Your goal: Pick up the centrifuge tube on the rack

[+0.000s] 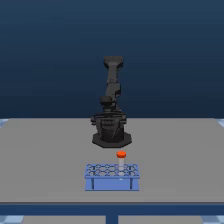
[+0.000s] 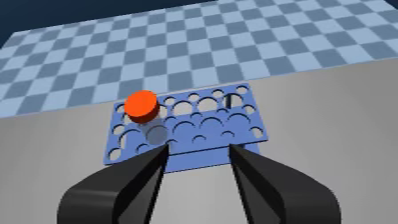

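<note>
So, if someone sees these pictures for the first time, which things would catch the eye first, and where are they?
First the orange-red cap of the centrifuge tube, the only warm colour, standing up from the light-blue rack toward the exterior view's right. Next the dark robot arm, rising from the grey table just behind the rack. In the wrist view, the two black fingers of the end effector are spread open, with the rack beyond them.

Even, flat lighting; no glare; soft low-resolution blur (both views); faint shading beneath jaws.
</note>
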Robot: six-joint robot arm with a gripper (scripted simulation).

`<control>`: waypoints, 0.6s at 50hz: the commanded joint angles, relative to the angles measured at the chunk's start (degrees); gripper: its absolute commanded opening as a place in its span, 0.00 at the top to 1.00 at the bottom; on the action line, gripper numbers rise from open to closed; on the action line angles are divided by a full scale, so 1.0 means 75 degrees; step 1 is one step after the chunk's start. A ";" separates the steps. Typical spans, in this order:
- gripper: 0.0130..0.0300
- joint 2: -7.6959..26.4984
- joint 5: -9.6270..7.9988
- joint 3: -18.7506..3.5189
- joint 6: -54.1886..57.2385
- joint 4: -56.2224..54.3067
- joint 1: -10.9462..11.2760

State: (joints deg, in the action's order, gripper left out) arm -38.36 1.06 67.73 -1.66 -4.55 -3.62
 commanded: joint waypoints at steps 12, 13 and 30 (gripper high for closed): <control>0.00 0.0048 0.0034 -0.0028 0.0824 -0.0806 0.0049; 0.00 0.0059 0.0042 -0.0034 0.1006 -0.0989 0.0060; 0.00 0.0157 0.0104 -0.0091 0.2396 -0.2391 0.0151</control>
State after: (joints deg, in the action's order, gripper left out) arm -37.26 1.65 67.10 13.88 -20.90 -2.69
